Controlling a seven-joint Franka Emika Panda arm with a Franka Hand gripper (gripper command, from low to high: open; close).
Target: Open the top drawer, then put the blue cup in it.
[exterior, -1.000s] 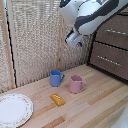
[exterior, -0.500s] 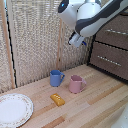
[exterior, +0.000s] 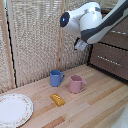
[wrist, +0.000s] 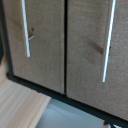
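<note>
Nearest on the counter (exterior: pixel 100 107) sits a plate (exterior: pixel 13 109), then a yellow block (exterior: pixel 58 99). Further back, the blue cup (exterior: pixel 56 78) stands just left of the pink mug (exterior: pixel 76 84). Top drawer (wrist: pixel 92 47) looks closed. Claw isn't clearly visible, can't tell its state.

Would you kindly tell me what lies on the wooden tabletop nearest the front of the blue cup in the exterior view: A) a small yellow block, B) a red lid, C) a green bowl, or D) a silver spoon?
A: a small yellow block lies flat on the table just in front of the blue cup, beside the pink mug.
</note>
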